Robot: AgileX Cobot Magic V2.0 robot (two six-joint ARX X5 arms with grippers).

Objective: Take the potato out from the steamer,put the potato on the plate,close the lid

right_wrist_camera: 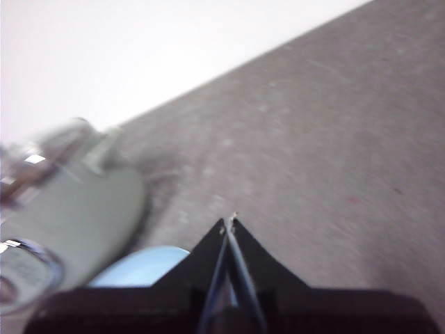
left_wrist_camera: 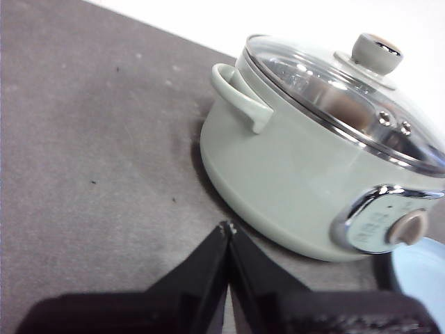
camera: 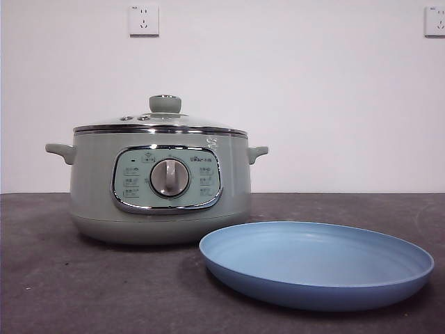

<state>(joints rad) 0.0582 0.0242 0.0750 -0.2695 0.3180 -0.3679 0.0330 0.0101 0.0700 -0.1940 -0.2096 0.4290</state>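
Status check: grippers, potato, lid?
Left gripper and right gripper shut, empty, off the steamer. Lid on; potato inside. Plate bare.

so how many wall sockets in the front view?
2. One wall socket sits high on the wall above the steamer; the second socket is cut by the picture's right edge, above the plate. More may lie out of frame.
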